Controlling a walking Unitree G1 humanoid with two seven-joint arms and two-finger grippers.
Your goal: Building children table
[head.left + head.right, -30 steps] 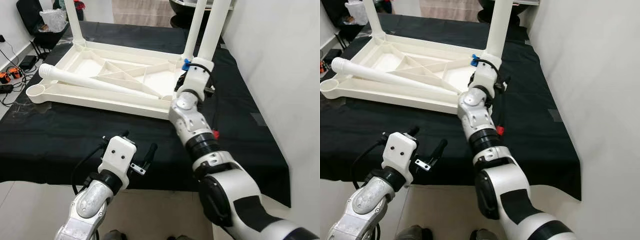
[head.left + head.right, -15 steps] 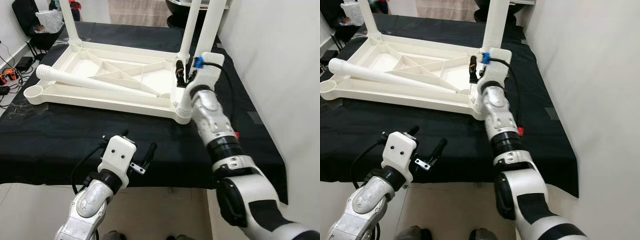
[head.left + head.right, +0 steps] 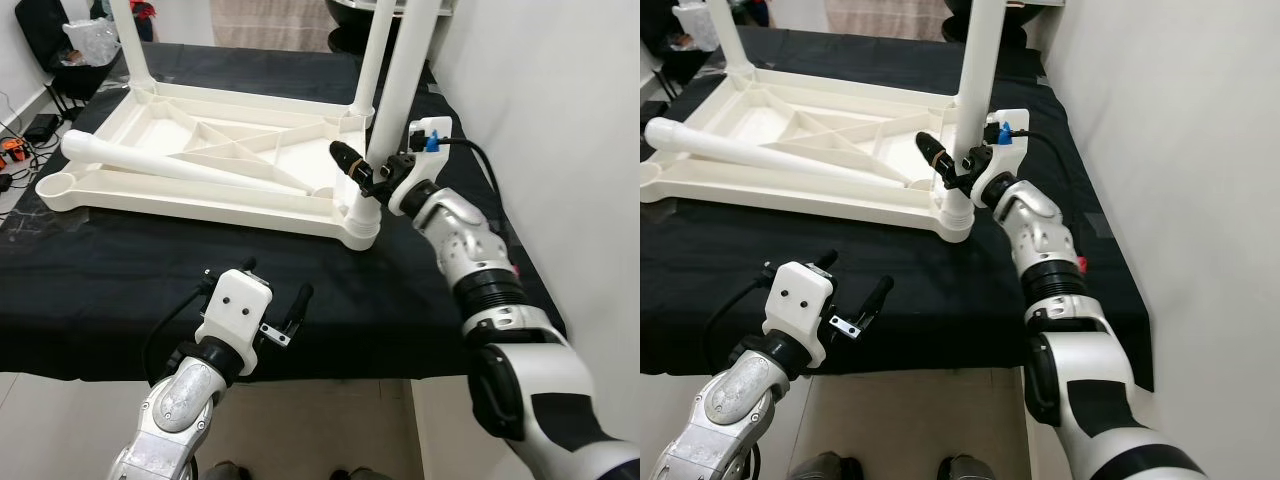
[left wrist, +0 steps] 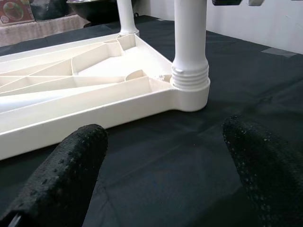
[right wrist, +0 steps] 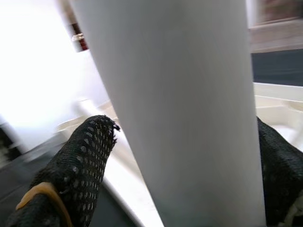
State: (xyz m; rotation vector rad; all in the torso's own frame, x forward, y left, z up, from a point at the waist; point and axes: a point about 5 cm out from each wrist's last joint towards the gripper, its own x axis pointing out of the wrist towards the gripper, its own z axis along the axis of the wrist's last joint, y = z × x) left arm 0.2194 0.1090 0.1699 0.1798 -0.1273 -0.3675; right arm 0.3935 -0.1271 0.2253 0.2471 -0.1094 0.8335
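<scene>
White table leg (image 3: 398,95) between right tool (image 3: 362,172) fingers, near tabletop (image 3: 190,190) corner.

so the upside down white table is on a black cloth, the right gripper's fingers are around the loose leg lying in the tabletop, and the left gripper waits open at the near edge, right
Not quite. The right gripper has its fingers around the upright leg at the near right corner of the upside down table, as the right wrist view shows. The loose leg lies untouched in the tabletop. The black cloth and the open left gripper are as you said.

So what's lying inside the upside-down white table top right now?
Inside the table top, one loose white leg lies across the moulded ribs. Whatever is beneath that leg is covered.
</scene>
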